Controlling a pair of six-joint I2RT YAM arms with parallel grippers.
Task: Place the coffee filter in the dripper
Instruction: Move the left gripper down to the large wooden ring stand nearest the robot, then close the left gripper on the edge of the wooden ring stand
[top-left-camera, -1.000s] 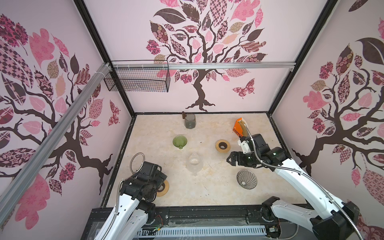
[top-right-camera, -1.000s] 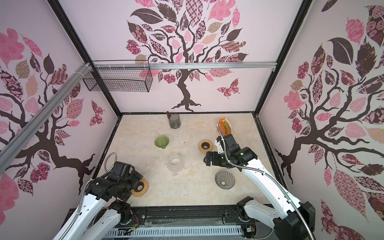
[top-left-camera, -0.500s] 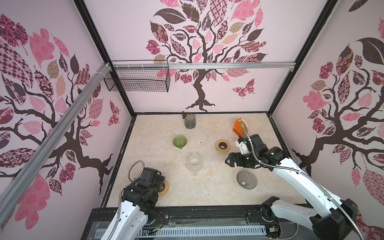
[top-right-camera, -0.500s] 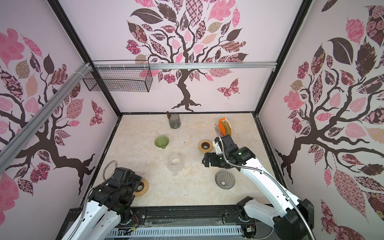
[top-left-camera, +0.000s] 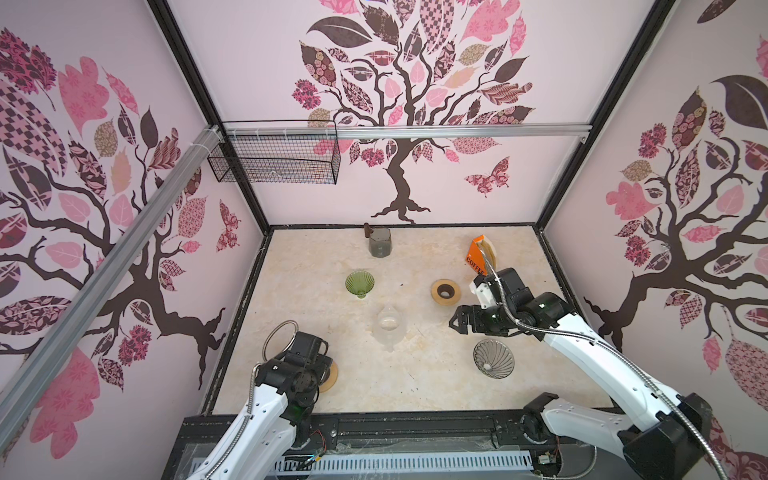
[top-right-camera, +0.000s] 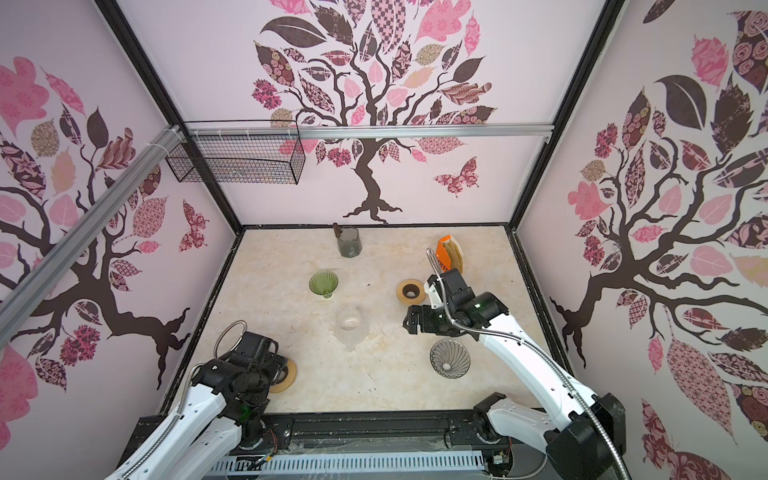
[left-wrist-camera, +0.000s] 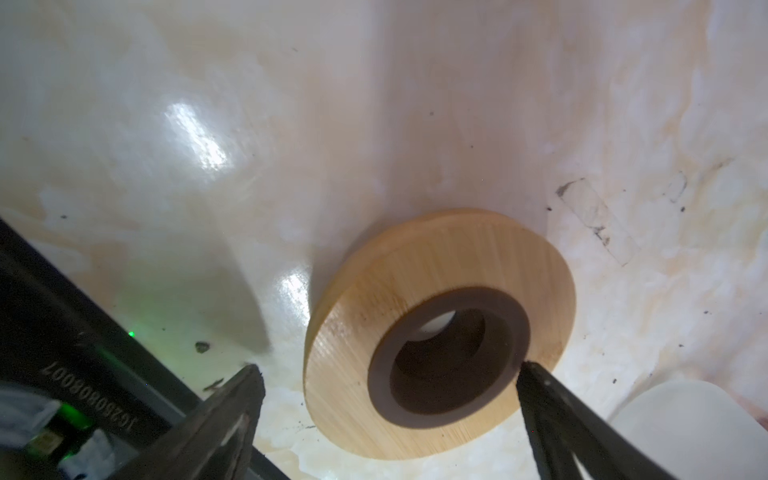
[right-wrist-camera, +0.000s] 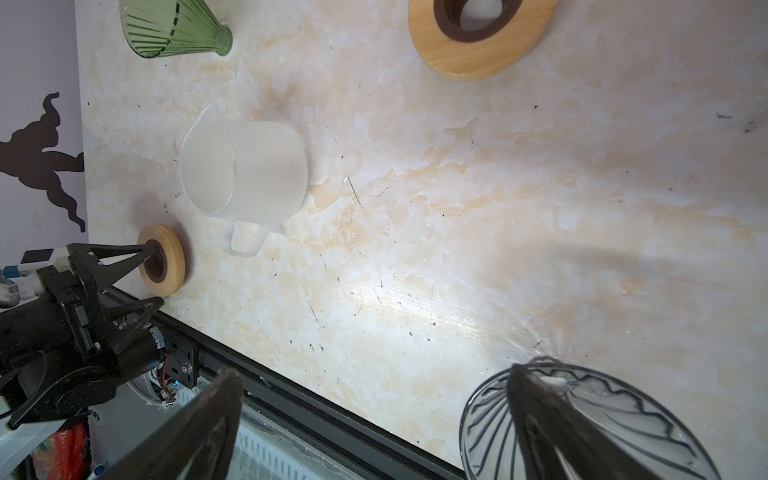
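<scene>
Right gripper (top-left-camera: 458, 322) wide open, empty, over counter (top-left-camera: 316, 257) between wooden ring (top-left-camera: 445, 291) and grey dripper (top-left-camera: 493, 358). Filters (top-right-camera: 457, 258) upright in orange holder (top-left-camera: 475, 254), back right, behind that gripper, untouched. Left gripper (left-wrist-camera: 389, 368) wide open, empty, over front ring (left-wrist-camera: 415, 270).

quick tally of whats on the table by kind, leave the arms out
glass drippers: 2, green dripper and smoky dripper
wooden rings: 2, far ring and near ring
frosted pitcher: 1
grey cup: 1
orange coffee filter box: 1
total: 7
</scene>
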